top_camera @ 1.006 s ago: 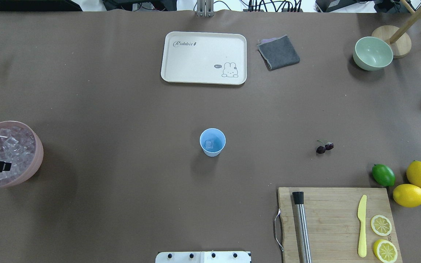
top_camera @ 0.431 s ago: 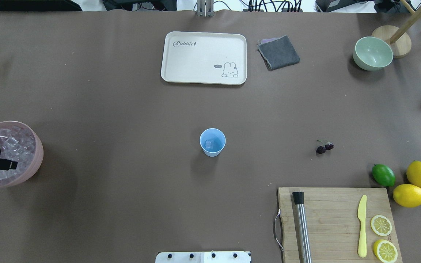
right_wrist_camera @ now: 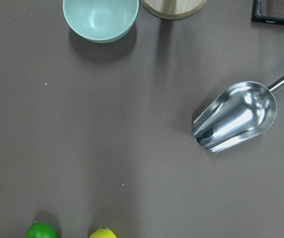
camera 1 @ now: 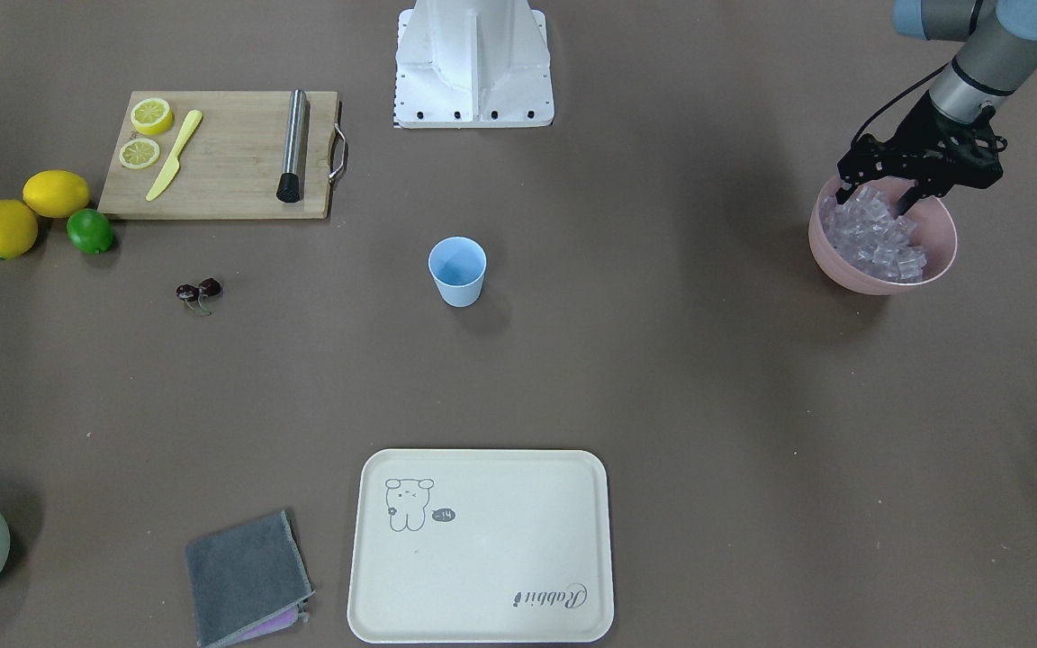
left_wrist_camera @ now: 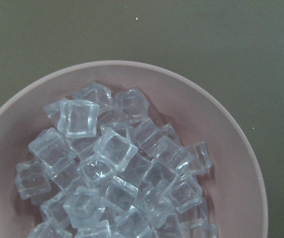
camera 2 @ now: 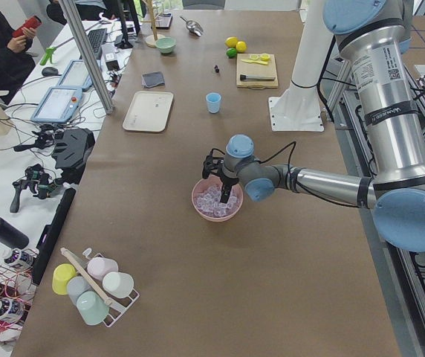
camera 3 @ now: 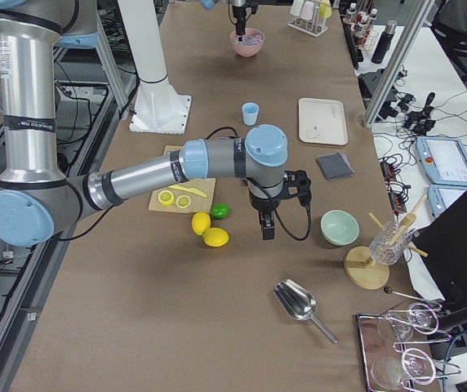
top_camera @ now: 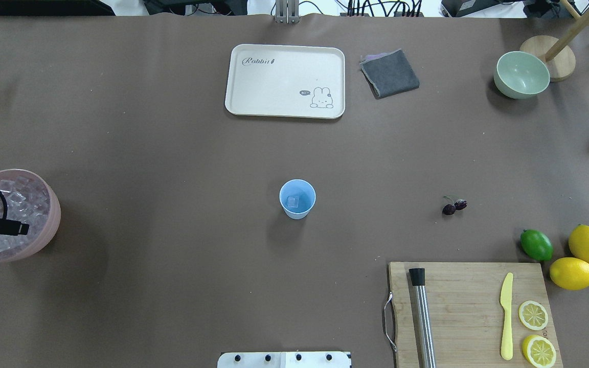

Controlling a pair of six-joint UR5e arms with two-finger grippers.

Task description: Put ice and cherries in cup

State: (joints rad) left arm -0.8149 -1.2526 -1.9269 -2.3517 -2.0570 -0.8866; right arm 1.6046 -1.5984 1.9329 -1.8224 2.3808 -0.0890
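Cutting board (top_camera: 468, 306) lies nearest to the robot's base, on its right side. It carries one steel rod (top_camera: 422, 317), one yellow knife (top_camera: 506, 317) and two lemon halves (top_camera: 533, 315). Just past its corner we count two whole lemons (top_camera: 572, 273) and one lime (top_camera: 536, 245).

Farther out, at mid table, the one cup (top_camera: 297, 198) stands upright with its mouth up, and we see one cube of ice (top_camera: 292, 202) inside it. The cherries (top_camera: 454, 206), two of them, lie well apart from the cup on the right. The long axis of the pair runs roughly across the table, and the stems point away from the robot.

At the left end the pink bowl (camera 1: 879, 281) holds a heap of ice, too many cubes for us to count. The left gripper (camera 1: 879, 196) hangs over it with fingers spread wide, tips down at the top cubes. The right gripper (camera 3: 266, 233) hovers between the lemons and the green bowl (top_camera: 522, 76); it is spread wide too.

Farthest are one tray (top_camera: 274, 82) and one grey cloth (top_camera: 390, 73).
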